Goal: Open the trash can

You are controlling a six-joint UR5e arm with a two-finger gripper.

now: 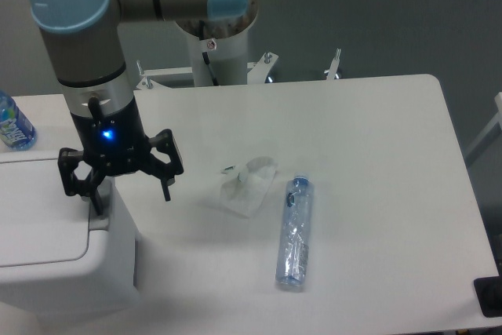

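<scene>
Table [376, 115] fills the view. Trash can [55, 268] sits at its left edge, lower-left corner, lid [39, 233] down flat, so not opened yet. My gripper [129, 194] hangs over the can's right rim near the push tab [97, 221], fingers spread apart, holding nothing. I'd call this the approach step; next I need to press down on the tab squarely. Lying bottle [295, 233], crumpled wrapper [247, 186] and upright bottle [12, 123] are off-task.
</scene>
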